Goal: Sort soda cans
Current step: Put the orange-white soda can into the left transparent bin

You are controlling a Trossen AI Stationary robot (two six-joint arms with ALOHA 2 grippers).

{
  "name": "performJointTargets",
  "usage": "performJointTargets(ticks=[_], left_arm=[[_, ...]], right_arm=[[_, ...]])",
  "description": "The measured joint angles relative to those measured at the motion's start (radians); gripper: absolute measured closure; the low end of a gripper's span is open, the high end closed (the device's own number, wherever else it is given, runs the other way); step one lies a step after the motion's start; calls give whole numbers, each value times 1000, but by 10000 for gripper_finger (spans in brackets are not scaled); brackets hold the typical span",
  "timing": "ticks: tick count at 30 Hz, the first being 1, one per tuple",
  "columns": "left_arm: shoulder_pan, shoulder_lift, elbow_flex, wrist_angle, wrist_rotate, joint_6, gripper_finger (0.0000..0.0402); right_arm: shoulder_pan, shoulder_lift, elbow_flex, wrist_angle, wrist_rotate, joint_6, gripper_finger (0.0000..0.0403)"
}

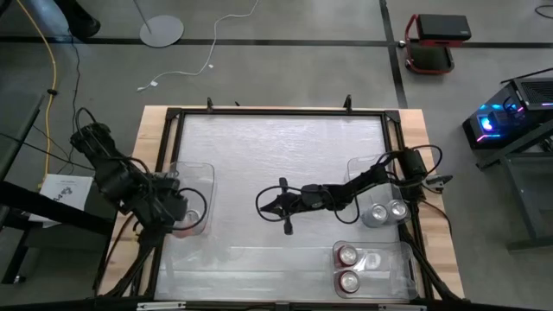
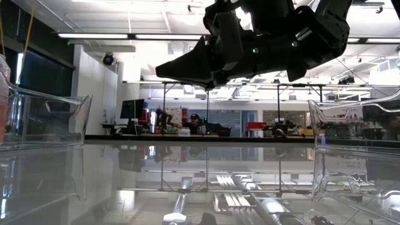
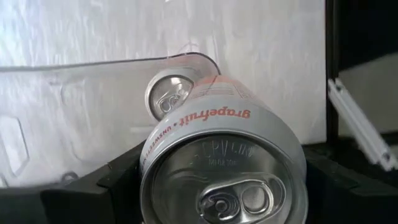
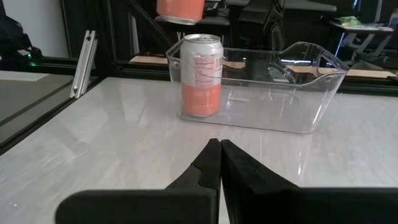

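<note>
pale desk (image 1: 285, 147) under it all: left gripper (image 3: 217, 186) is clamped on a grapefruit can (image 3: 221, 155), hanging over the left tray (image 4: 311, 93) beside its twin (image 4: 202, 74), probably matching flavours. right gripper (image 4: 219, 163), pinched closed and empty, waits mid-desk.

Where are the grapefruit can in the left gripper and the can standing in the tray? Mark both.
grapefruit can (image 3: 221, 180), left wrist view, on its silver top.
standing can (image 4: 201, 74), right wrist view, on its side.
</note>
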Motion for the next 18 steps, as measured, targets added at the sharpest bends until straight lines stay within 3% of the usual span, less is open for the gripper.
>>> performJointTargets(ticks=[8, 18], left_arm=[[1, -13, 0, 0, 71, 216, 114], [-61, -13, -116, 0, 122, 234, 114]], right_arm=[[4, 0, 0, -4, 0, 19, 403], [20, 0, 0, -6, 0, 20, 403]])
